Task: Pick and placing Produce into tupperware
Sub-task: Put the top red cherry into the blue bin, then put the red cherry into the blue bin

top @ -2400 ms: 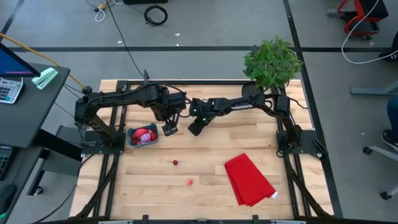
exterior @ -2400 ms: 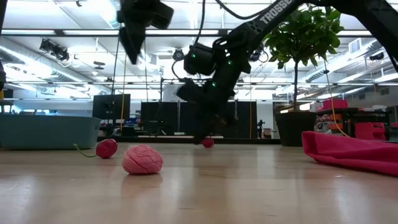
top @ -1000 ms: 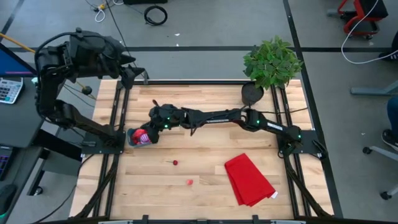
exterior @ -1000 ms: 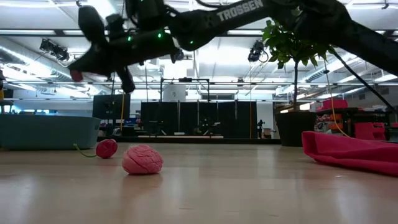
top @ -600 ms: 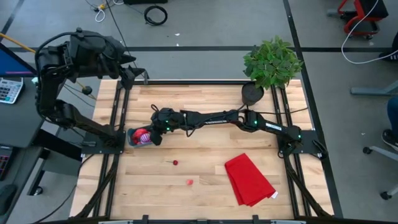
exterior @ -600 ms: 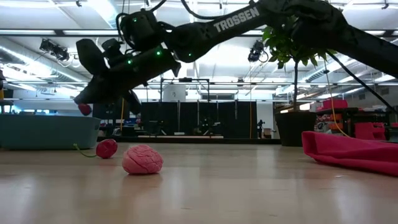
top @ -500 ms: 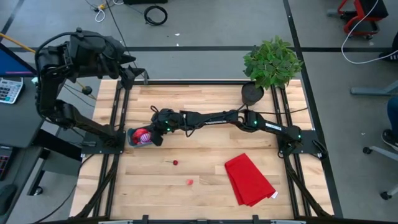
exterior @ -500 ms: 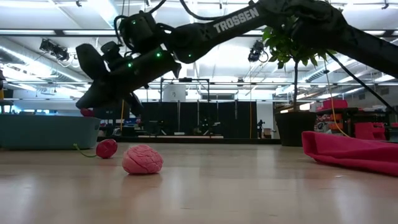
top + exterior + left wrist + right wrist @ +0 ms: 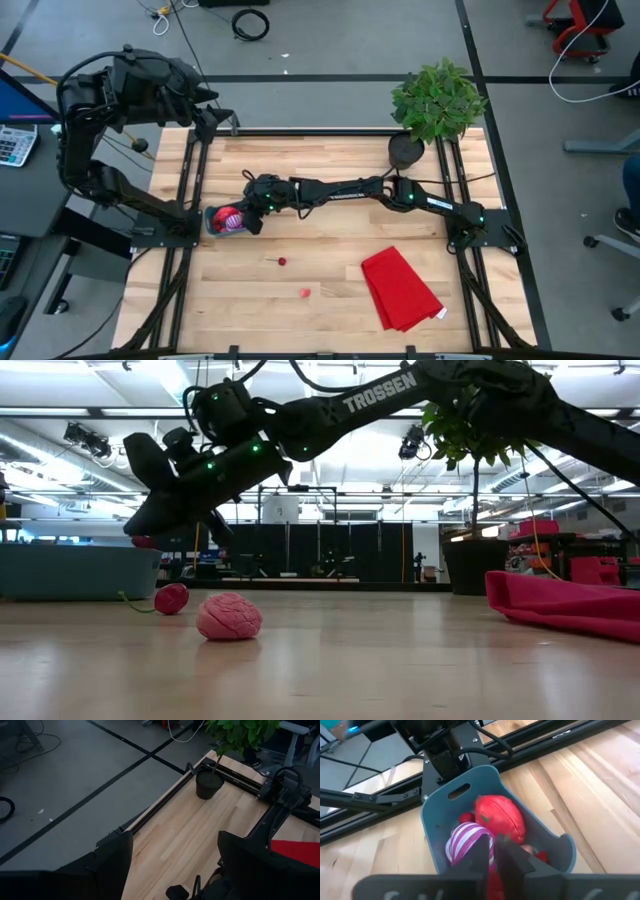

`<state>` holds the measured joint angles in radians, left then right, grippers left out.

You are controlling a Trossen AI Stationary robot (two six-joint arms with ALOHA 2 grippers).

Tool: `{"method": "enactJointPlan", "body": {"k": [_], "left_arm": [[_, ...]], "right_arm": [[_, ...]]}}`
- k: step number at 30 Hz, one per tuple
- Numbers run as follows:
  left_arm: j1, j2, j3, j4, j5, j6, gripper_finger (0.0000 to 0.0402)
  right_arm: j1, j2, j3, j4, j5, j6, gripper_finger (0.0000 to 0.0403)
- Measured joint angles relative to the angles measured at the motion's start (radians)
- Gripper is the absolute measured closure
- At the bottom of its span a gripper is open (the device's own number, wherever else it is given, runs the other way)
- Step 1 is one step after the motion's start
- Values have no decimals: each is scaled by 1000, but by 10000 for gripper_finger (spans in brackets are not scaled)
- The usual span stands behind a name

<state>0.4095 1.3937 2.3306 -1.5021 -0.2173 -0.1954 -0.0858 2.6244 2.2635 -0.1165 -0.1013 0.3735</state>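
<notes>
While my right pincer [image 9: 240, 216] hangs over the tub [image 9: 212, 222] at the table's left edge, its jaws stand narrow, with a small red piece [image 9: 143, 542] nipped between the tips. The wrist view shows the same: a thin gap, red in it.

Key relation: the tub lies straight below the tips, open side up. No sideways travel looks needed; parting the jaws should drop the piece inside. The tub's long axis runs roughly along my reach, so there is margin fore and aft and less to either side.

Left pincer [image 9: 208, 106]: raised and drawn back beyond the far left corner, jaws wide, nothing between them. It is well apart from the tub, so my arm is the nearer one.

Count, in tub:
- red oval [image 9: 500, 817]: 1, large, lying against the purple-and-white ball.
- purple-and-white ball [image 9: 465, 842]: 1.
- small red pieces: at least 2 showing; others may be hidden beneath.

Count, loose on table:
- cherry [image 9: 282, 262]: 1, with stem.
- pink piece [image 9: 305, 293]: 1, bumpy, just beyond the cherry toward the near edge.

Both loose pieces lie from the tub toward the near edge and the table's middle, well apart from my tips.

Other: cloth [image 9: 400, 288] 1, red, folded, on the right; plant pot [image 9: 405, 150] 1, far right corner.

Judgement: drop pending, then two pieces left to fetch.
</notes>
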Motion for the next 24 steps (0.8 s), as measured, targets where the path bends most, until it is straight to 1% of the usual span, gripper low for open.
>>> {"method": "enactJointPlan", "body": {"k": [7, 11, 16, 20, 22, 24], "left_arm": [[0, 0, 0, 0, 0, -4, 106], [0, 0, 0, -2, 0, -28, 106], [0, 0, 0, -33, 0, 14, 106], [0, 0, -1, -69, 5, 88, 106], [0, 0, -6, -66, 31, 103, 106], [0, 0, -21, -66, 69, 98, 106]], "right_arm": [[-1, 0, 0, 1, -8, 14, 322], [-8, 0, 0, 0, -76, 108, 301], [-19, -25, 3, -14, -222, 177, 283], [-20, -78, 5, -39, -408, 241, 274], [-16, -114, 5, -98, -500, 252, 273], [-9, -157, 5, -202, -579, 240, 273]]}}
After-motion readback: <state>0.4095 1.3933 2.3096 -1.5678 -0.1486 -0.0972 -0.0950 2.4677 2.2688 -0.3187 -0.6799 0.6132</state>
